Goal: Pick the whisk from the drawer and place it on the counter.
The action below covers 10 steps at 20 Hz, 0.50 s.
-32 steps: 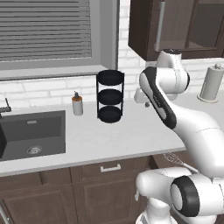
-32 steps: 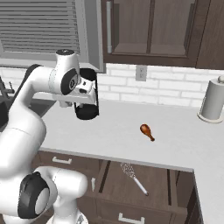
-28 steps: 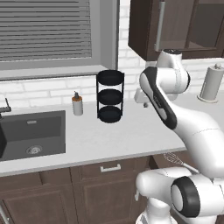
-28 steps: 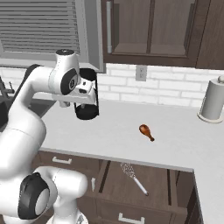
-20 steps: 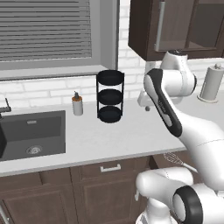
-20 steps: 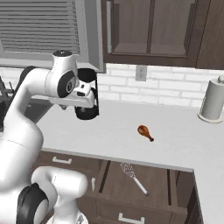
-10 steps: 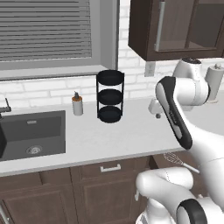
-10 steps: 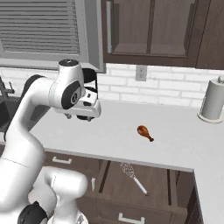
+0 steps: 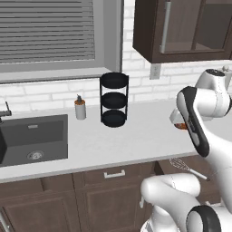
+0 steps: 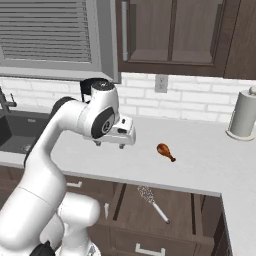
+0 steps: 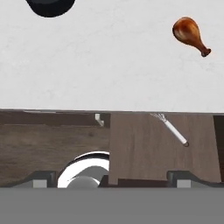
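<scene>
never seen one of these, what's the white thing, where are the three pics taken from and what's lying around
The white thing is a robot arm on a drivable base in a rendered kitchen. Two pictures come from cameras on the base, behind the arm to its left and right; the third looks along its gripper, which holds nothing. The pale counter carries a brown drumstick, a black three-tier stand, a small dispenser bottle and a paper towel roll, with a sink set in. Below, the open drawer holds the whisk.

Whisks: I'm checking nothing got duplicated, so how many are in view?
1. The whisk lies in the open drawer below the counter edge; parts of the drawer are hidden.
</scene>
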Tool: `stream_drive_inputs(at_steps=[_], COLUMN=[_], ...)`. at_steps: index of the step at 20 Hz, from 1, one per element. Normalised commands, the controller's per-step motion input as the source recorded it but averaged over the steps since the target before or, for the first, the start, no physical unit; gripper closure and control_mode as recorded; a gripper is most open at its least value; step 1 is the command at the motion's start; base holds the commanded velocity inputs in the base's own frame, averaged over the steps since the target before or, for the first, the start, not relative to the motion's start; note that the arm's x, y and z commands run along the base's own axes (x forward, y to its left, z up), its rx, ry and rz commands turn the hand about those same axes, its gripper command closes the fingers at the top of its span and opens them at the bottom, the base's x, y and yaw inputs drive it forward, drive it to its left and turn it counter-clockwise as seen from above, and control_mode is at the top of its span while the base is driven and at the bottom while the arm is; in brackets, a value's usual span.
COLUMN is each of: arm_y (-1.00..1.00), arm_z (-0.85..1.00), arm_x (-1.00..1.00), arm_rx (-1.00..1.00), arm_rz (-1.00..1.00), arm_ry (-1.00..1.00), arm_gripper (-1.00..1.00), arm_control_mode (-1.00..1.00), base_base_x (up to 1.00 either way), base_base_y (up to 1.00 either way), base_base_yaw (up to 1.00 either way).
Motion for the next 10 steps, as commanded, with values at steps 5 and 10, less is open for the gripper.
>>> stream_drive_inputs(at_steps=[5, 10], arm_y=[-0.76, -0.73], arm_z=[-0.44, -0.56], arm_x=[0.00, -0.01], arm_rx=[0.00, 0.00], arm_rz=[0.00, 0.00], arm_ry=[0.00, 0.01], arm_gripper=[-1.00, -1.00], arm_control_mode=[-1.00, -1.00], base_base_x=[0.00, 0.00], base_base_y=[0.00, 0.00], base_base_yaw=[0.00, 0.00])
